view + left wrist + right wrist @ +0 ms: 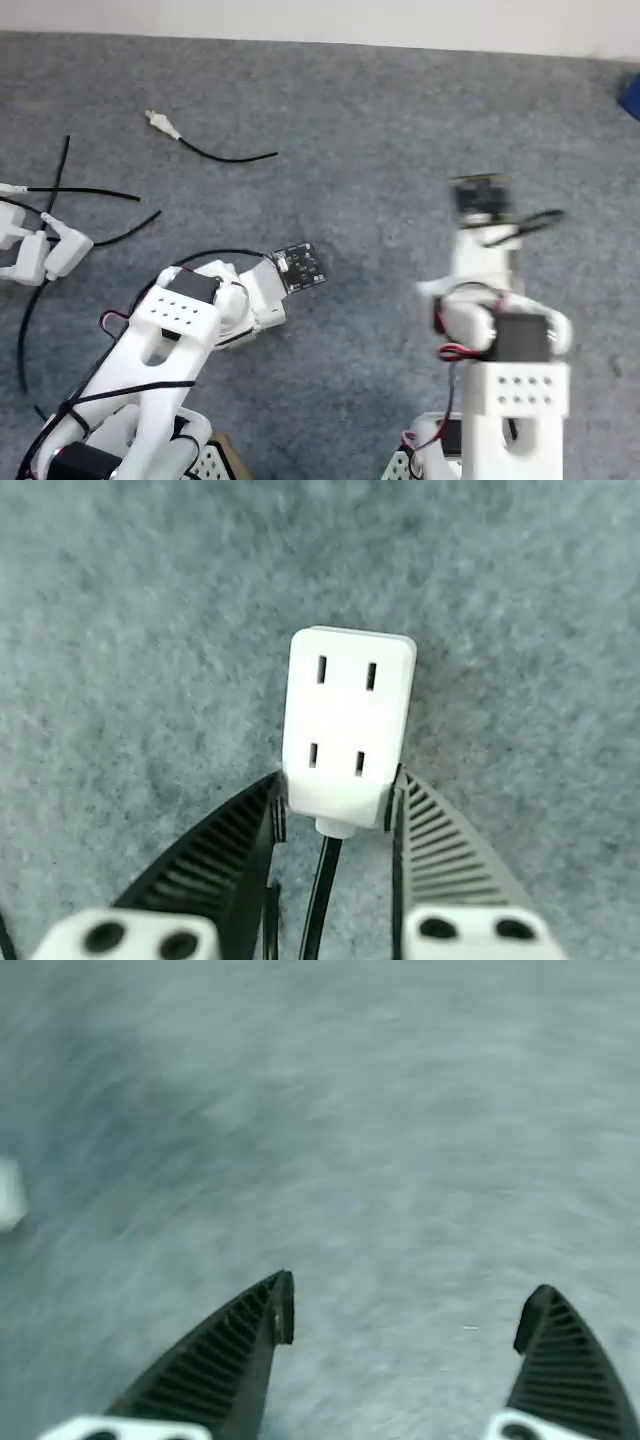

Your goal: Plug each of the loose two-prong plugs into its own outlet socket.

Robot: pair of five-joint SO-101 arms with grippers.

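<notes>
Your left gripper (338,795) is clamped on one white outlet block (348,720) with two sockets, over the grey carpet (380,130). One loose plug (157,122) lies alone, well apart from it. Your right gripper (410,1305) gapes wide.

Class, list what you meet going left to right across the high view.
White blocks on black cords, loose two-prong plug, one arm's wrist camera, the other arm, blue object at the edge.

No text, label or number — none legible.
</notes>
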